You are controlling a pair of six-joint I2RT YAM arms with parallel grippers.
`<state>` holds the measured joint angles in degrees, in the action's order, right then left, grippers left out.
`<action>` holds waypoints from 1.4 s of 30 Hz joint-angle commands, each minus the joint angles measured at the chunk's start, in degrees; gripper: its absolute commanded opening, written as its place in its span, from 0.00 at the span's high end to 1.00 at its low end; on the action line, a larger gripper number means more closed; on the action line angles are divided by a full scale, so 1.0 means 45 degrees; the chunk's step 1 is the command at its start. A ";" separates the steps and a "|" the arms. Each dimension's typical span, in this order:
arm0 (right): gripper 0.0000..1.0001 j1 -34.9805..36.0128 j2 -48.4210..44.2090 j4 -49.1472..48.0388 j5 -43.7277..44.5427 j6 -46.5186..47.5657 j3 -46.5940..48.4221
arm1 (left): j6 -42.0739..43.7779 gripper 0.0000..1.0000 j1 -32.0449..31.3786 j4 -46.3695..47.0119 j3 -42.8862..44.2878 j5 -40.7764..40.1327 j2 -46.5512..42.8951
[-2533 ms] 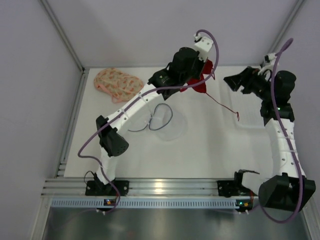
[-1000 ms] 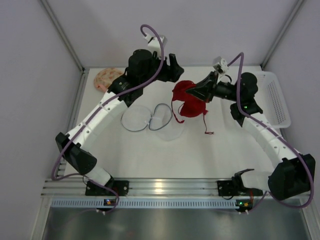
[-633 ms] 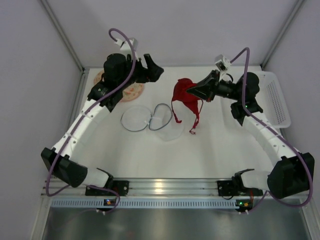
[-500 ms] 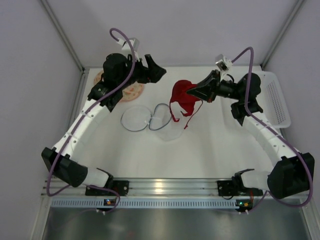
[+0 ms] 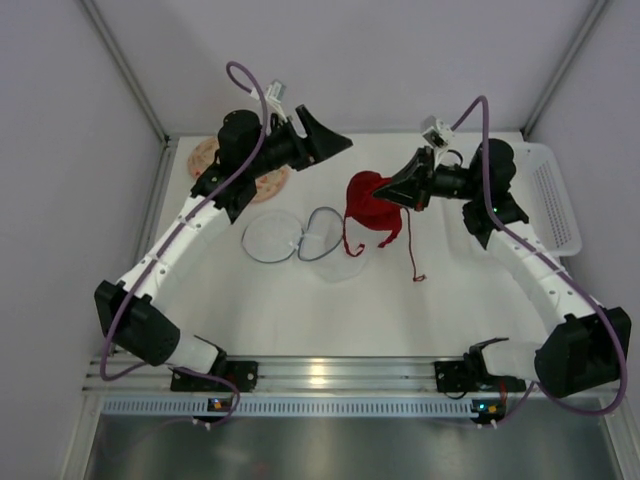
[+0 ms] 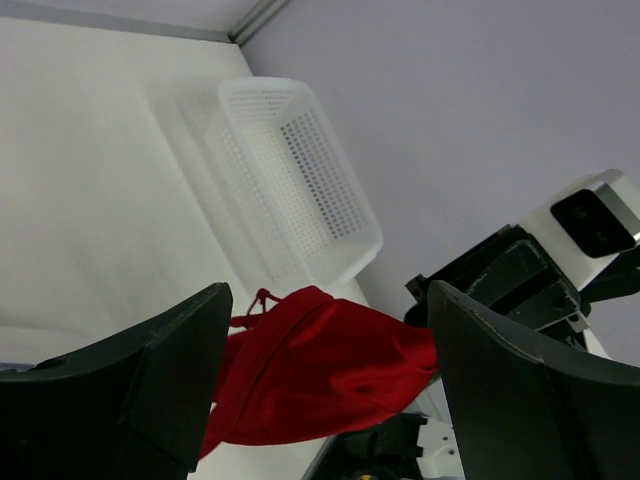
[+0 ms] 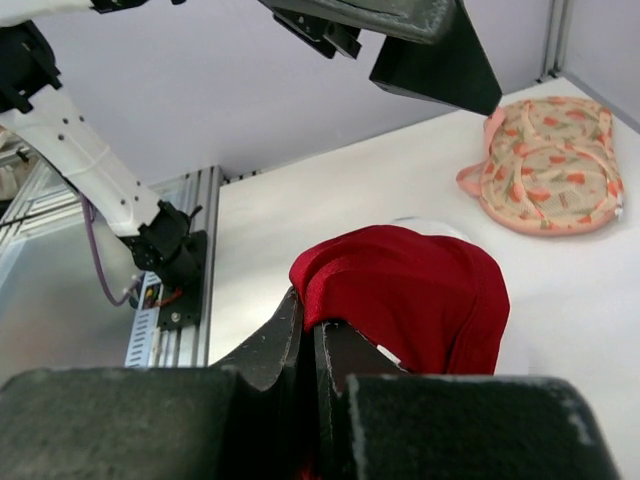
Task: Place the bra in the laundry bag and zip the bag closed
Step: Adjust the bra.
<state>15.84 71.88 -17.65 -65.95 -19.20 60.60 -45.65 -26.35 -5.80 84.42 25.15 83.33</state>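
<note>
The red bra [image 5: 370,203] hangs above the table's middle, pinched at its upper edge by my right gripper [image 5: 388,192], which is shut on it. One strap [image 5: 412,255] dangles toward the table. In the right wrist view the bra [image 7: 420,295] drapes over the closed gripper [image 7: 310,305]. The laundry bag [image 5: 300,238], translucent mesh with a dark zipper loop, lies flat just left of the bra. My left gripper [image 5: 335,140] hovers open, up and to the left of the bra, holding nothing. Its wrist view shows the bra [image 6: 320,375] beyond the spread fingers [image 6: 160,385].
A pink patterned garment [image 5: 265,182] lies at the back left under the left arm, also visible as [image 7: 550,165]. A white perforated basket [image 5: 555,195] stands at the right edge, seen too from the left wrist [image 6: 290,170]. Aluminium frame posts rise at the back corners.
The left gripper has opened wider and swung right, back toward the bra. The right gripper keeps the bra in nearly the same place. The dangling strap has swung right and hangs lower.
</note>
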 commanded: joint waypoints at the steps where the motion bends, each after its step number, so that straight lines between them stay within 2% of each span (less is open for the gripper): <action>1: 1.00 -0.0101 -0.0289 0.1596 0.0281 0.1941 0.0908 | -0.2159 0.16 -0.0082 0.1778 -0.0497 0.0915 -0.0099; 5: 1.00 -0.0101 -0.0075 0.1774 0.0243 0.2080 0.1182 | -0.3231 0.16 -0.0511 0.2343 -0.1064 0.0740 -0.0276; 9: 1.00 -0.0082 0.0043 0.1286 -0.0324 0.1631 0.1397 | -0.3916 0.16 -0.0687 0.2792 -0.1221 0.1207 0.0405; 13: 1.00 -0.0101 -0.0152 0.1227 -0.0480 0.1708 0.1339 | -0.3976 0.17 -0.0922 0.2813 -0.1260 0.0917 0.0837; 23: 1.00 -0.0023 -0.0269 0.1382 -0.0657 0.2097 0.1143 | -0.5009 0.14 -0.1410 0.3592 -0.0245 0.2320 0.2243; 25: 1.00 -0.0023 -0.0231 0.1850 -0.0481 0.2352 0.1260 | -0.5226 0.22 -0.1508 0.4217 -0.0459 0.2595 0.2225; 26: 1.00 -0.0023 -0.0211 0.1968 -0.0461 0.2546 0.1280 | -0.5246 0.33 -0.1527 0.4393 -0.0537 0.2576 0.2070; 27: 1.00 -0.0023 -0.0134 0.2027 -0.0403 0.2548 0.1280 | -0.5208 0.47 -0.1547 0.4569 -0.0635 0.2576 0.1952; 28: 1.00 -0.0042 -0.0094 0.2028 -0.0402 0.2510 0.1280 | -0.5150 0.79 -0.1566 0.4725 -0.0694 0.2537 0.1854; 29: 1.00 -0.0023 -0.0074 0.2028 -0.0402 0.2490 0.1260 | -0.4898 0.93 -0.1567 0.4746 -0.0675 0.2479 0.1737; 30: 1.00 -0.0023 -0.0035 0.2008 -0.0441 0.2470 0.1260 | -0.4702 1.00 -0.1567 0.4747 -0.0617 0.2420 0.1678; 34: 1.00 -0.0042 -0.0210 0.2086 -0.0267 0.2509 0.1124 | -0.3648 1.00 -0.1528 0.5000 -0.0538 0.1718 0.1307; 39: 1.00 -0.0043 -0.0620 0.2321 0.0183 0.2510 0.0422 | -0.1012 1.00 -0.1508 0.4904 -0.0285 -0.0155 0.0643; 42: 1.00 -0.0042 -0.0699 0.2184 0.0554 0.2042 -0.0047 | 0.0278 1.00 -0.1508 0.5000 -0.0089 -0.0158 0.0448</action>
<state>15.86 70.57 -7.49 -64.05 -9.76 62.22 -53.21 -33.50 10.50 80.64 28.03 89.36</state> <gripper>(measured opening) 0.019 0.068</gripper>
